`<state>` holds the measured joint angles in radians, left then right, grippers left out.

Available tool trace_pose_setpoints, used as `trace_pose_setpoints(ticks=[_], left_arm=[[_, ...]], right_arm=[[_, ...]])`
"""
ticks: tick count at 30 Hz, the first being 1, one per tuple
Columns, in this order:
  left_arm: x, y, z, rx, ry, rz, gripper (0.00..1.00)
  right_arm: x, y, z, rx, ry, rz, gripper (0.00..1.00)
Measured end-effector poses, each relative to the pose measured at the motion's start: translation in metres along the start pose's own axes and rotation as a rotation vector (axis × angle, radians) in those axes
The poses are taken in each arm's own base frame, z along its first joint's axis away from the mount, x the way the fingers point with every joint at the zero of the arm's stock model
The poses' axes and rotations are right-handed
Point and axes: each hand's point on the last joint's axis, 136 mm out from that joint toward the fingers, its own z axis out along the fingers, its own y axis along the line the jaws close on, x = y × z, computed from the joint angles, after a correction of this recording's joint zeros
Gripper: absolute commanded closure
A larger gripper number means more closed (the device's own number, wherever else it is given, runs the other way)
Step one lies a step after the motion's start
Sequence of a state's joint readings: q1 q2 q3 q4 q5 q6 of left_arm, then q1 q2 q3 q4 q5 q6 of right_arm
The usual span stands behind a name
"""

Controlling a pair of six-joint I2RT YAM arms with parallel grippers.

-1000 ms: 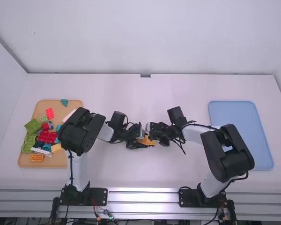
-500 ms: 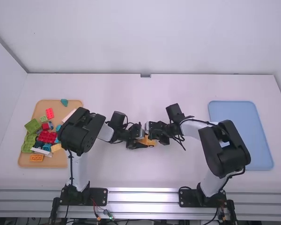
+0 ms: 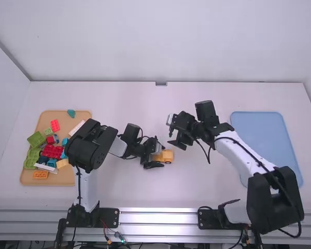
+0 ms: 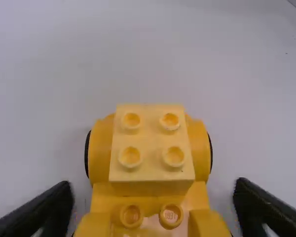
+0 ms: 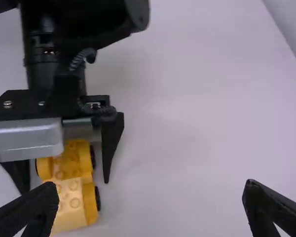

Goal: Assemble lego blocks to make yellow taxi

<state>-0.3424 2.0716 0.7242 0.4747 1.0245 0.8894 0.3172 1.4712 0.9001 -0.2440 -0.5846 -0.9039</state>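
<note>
Okay, mid-frame: left black gripper [image 3: 160, 156] straddles yellow plastic block car [image 3: 167, 156], fingers apart; right black gripper [image 3: 172, 132] hovers just above-right, fingers spread.

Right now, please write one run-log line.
left gripper: open around yellow car | right gripper: open, apart from car | pale block: on car

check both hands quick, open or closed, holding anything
Left hand: open around the yellow car, with gaps between its fingers and the car, not gripping it.
Right hand: wide open, holding nothing.
</note>
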Motion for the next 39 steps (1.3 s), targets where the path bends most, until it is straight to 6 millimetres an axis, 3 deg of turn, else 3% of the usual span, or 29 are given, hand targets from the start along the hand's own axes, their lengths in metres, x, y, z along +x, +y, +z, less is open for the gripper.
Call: trace_pose_setpoints(ticks=[3, 9, 14, 20, 28, 29, 32, 33, 34, 37, 39], left_arm=[[-0.002, 0.002, 0.000, 0.014, 0.006, -0.023, 0.01], [-0.004, -0.001, -0.008, 0.043, 0.056, -0.122, 0.01], [-0.003, -0.007, -0.036, 0.035, 0.132, -0.211, 0.01], [-0.017, 0.001, -0.081, -0.038, 0.218, -0.251, 0.01], [-0.028, 0.010, -0.167, -0.227, 0.322, -0.477, 0.01], [-0.027, 0.019, -0.192, -0.326, 0.320, -0.588, 0.01], [-0.021, 0.036, -0.233, -0.511, 0.278, -0.791, 0.01], [-0.016, 0.043, -0.255, -0.609, 0.246, -0.917, 0.01], [-0.014, 0.045, -0.263, -0.643, 0.233, -0.966, 0.01], [0.018, 0.041, -0.324, -0.931, 0.120, -1.443, 0.01], [0.031, 0.034, -0.340, -1.023, 0.089, -1.596, 0.01]], right_arm=[[0.005, -0.010, -0.010, 0.045, 0.002, 0.048, 0.01], [0.017, -0.008, -0.007, 0.059, 0.001, 0.077, 0.01], [0.017, -0.010, -0.005, 0.075, -0.013, 0.081, 0.01], [0.017, -0.010, -0.005, 0.076, -0.015, 0.091, 0.01], [0.010, -0.019, -0.006, 0.111, -0.045, 0.076, 0.01], [0.007, -0.023, -0.006, 0.123, -0.055, 0.068, 0.01], [0.003, -0.027, -0.007, 0.139, -0.069, 0.055, 0.01], [0.002, -0.028, -0.007, 0.144, -0.073, 0.050, 0.01], [0.002, -0.028, -0.007, 0.146, -0.074, 0.049, 0.01], [0.001, -0.030, -0.008, 0.152, -0.080, 0.044, 0.01], [0.000, -0.030, -0.008, 0.153, -0.080, 0.042, 0.01]])
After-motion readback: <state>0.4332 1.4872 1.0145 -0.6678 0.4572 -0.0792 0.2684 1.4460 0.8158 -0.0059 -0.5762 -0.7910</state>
